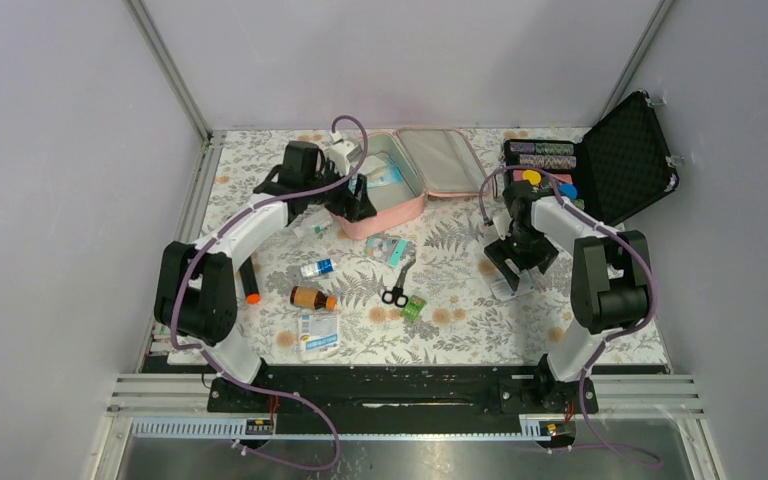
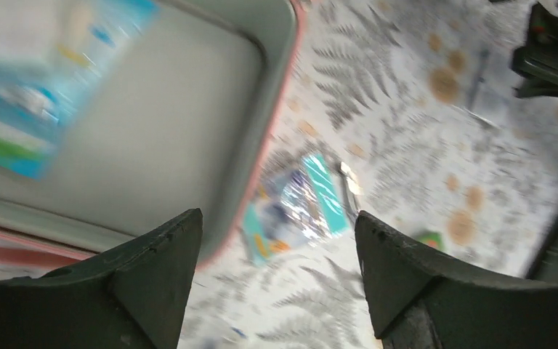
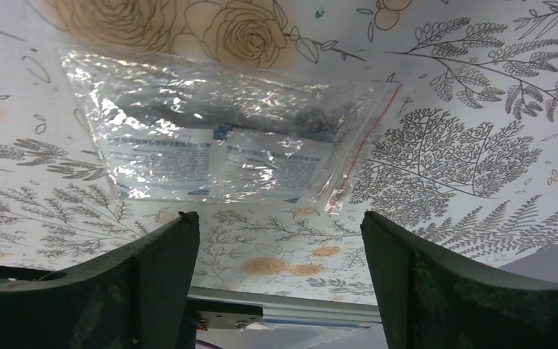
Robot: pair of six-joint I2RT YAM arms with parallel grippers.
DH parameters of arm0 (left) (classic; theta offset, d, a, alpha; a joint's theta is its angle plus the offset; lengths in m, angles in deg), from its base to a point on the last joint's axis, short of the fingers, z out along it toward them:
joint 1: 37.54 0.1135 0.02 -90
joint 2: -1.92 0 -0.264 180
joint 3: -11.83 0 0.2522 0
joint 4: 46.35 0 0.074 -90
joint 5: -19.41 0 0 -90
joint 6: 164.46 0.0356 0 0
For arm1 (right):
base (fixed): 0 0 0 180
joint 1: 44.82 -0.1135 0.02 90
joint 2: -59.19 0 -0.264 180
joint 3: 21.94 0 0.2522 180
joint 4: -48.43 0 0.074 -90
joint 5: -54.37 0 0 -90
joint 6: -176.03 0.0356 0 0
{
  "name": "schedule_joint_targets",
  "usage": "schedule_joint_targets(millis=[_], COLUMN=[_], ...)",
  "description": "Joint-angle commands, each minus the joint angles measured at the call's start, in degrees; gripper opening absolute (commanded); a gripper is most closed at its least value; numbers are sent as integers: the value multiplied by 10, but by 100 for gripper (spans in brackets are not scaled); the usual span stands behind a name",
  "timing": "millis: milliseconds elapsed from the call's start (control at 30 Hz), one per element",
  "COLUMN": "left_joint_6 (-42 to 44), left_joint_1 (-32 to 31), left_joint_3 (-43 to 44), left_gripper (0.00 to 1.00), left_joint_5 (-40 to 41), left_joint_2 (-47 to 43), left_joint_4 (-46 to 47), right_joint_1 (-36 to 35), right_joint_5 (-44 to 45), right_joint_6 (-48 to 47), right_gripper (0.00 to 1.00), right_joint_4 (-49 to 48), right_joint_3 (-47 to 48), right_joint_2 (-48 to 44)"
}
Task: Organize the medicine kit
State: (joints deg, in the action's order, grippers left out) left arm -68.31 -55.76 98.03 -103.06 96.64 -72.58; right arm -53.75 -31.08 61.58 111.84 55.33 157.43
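Floral cloth point(image 1: 460, 250) covers the table in the top view. The pink medicine kit point(image 1: 385, 222) lies open at upper centre, lid thrown back. Loose supplies lie below it, among them scissors point(image 1: 395, 290) and a brown bottle point(image 1: 312, 298). The left claw point(image 1: 352, 200) hangs at the kit's left front corner, while the right claw point(image 1: 507, 268) hangs over a clear zip bag point(image 1: 512, 287) at centre right.

On the left wrist view, the left claw point(image 2: 276, 222) has its jaws well apart with nothing between them. The kit's grey lining point(image 2: 174, 131) fills the upper left, and a blue-and-white box point(image 2: 22, 109) lies inside it (blurred, so its print is unreadable). A teal packet point(image 2: 305, 200) lies on the cloth just outside the rim.

On the right wrist view, the right claw point(image 3: 280, 222) is spread wide and empty, touching nothing. The zip bag point(image 3: 225, 138) with its white sachets lies flat in the upper half of the frame.

Picking up that bag looks like the step in hand. It would go best with the claw moved forward over the bag, lowered squarely, and closed on a bunched fold of plastic. Slippery film could slide out of a shallow pinch.
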Motion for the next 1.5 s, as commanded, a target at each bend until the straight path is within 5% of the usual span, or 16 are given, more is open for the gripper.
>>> schedule_joint_targets(millis=[0, 333, 667, 967, 1033, 1267, 1467], left_joint_6=[-155, -197, -219, -302, -325, -447, -466], left_joint_1=[3, 13, 29, 18, 2, -56, -110], left_joint_3=[-38, -38, -44, -93, -103, -132, -90], left_gripper=[75, 73, 72, 75, 77, 85, 88], left_joint_5=[-105, -141, -147, -188, -198, -192, -139], left_joint_2=[-9, -10, -12, 0, 4, 11, 33], left_joint_4=[21, 40, 58, 171, 196, 338, 298], right_joint_1=[3, 4, 4, 3, -3, -59, -88], right_joint_5=[32, -32, -25, -174, -187, -169, -180], right_joint_6=[-20, -28, -14, 78, 102, 128, 146], right_gripper=[89, 71, 24, 14, 6, 0, 0], right_joint_4=[11, 99, 111, 147, 138, 111, 121], right_joint_3=[28, 88, 86, 201, 223, 281, 324], right_joint_2=[27, 132, 137, -7, -19, 4, 32])
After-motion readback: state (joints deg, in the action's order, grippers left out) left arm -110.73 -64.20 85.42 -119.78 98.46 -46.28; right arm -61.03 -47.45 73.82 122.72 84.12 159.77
